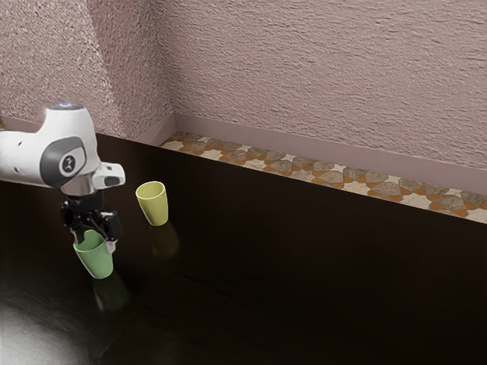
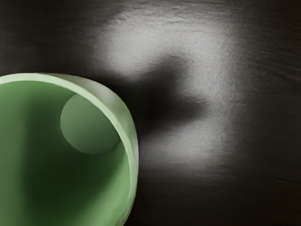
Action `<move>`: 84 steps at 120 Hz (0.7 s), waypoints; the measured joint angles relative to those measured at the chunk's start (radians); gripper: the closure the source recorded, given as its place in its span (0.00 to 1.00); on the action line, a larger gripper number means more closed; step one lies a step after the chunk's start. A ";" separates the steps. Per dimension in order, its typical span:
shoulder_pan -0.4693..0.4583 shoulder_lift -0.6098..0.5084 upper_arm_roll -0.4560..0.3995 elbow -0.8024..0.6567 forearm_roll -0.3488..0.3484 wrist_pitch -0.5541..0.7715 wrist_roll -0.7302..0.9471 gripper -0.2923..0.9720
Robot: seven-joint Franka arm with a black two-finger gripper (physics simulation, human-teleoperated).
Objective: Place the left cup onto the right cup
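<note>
The black gripper (image 1: 92,230) hangs from the white arm at the exterior view's left, and its fingers are clamped on the rim of the green cup (image 1: 94,257), which sits directly under the hand. The cup is upright, its open mouth toward the gripper and its narrower base toward the dark glossy table (image 1: 304,274). Its long axis runs close to vertical, with the base leaning a little toward the exterior view's right. I cannot tell whether the base touches the tabletop or is just clear of it. In the wrist view the green cup (image 2: 47,179) shows its mouth toward the camera, with the round bottom visible inside and the table (image 2: 235,70) beyond. The yellow-green cup (image 1: 152,202) stands upright, mouth up, near the green one on the exterior view's right, and apart from it.
</note>
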 joint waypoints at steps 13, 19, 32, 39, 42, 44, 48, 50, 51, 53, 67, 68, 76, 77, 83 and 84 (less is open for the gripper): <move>0.001 0.014 -0.001 -0.001 -0.001 0.008 0.003 0.23; 0.002 0.021 -0.001 -0.001 -0.001 0.012 0.005 0.23; 0.004 0.035 -0.001 -0.001 -0.002 0.019 0.007 0.23; 0.004 0.045 -0.001 -0.002 -0.002 0.024 0.008 0.23; 0.005 0.049 -0.001 -0.002 -0.002 0.026 0.009 0.23; 0.005 0.052 -0.001 -0.002 -0.002 0.028 0.009 0.23; 0.005 0.059 -0.001 -0.003 -0.002 0.030 0.010 0.23; 0.005 0.063 -0.001 -0.003 -0.003 0.032 0.010 0.23; 0.005 0.064 -0.001 -0.003 -0.003 0.033 0.010 0.23; 0.005 0.068 -0.001 -0.003 -0.004 0.034 0.010 0.23; 0.001 0.097 -0.001 -0.002 -0.012 0.045 0.012 0.23; 0.000 0.098 -0.001 -0.002 -0.012 0.045 0.012 0.23; -0.003 0.108 -0.001 -0.001 -0.015 0.051 0.012 0.23; -0.003 0.108 -0.001 -0.001 -0.015 0.051 0.012 0.23; -0.004 0.111 -0.001 -0.001 -0.016 0.055 0.013 0.25; -0.005 0.111 -0.001 0.000 -0.016 0.056 0.013 0.25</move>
